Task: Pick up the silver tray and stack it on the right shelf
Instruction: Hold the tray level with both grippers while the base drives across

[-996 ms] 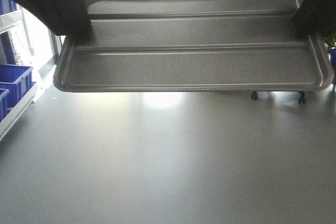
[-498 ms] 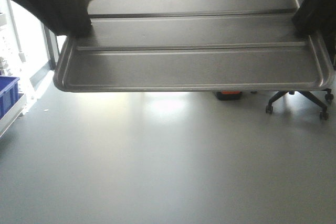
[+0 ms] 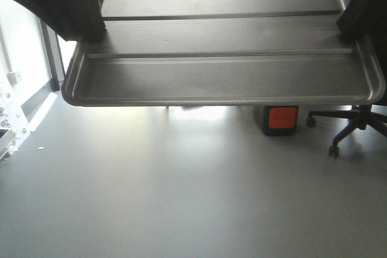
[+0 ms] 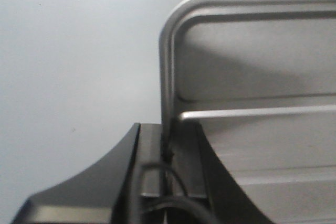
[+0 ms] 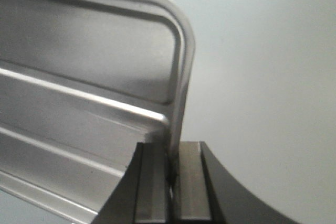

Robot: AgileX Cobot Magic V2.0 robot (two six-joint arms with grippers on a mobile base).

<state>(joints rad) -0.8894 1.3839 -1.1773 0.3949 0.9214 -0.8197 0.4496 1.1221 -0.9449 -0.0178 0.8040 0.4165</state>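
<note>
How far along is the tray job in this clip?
Done: the tray is grabbed. The left end effector and right end effector each pinch a short-side rim, and the tray hangs above the bare floor.
In hand: carrying it. Only an orange-faced box and an office chair show beyond it.
Left: reaching the shelf, which no view shows, and stacking the tray there.

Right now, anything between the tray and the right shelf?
Cannot say: the shelf is in no view. The silver tray is held off the floor by the left gripper and right gripper. Ahead: an orange-faced box and an office chair base.
</note>
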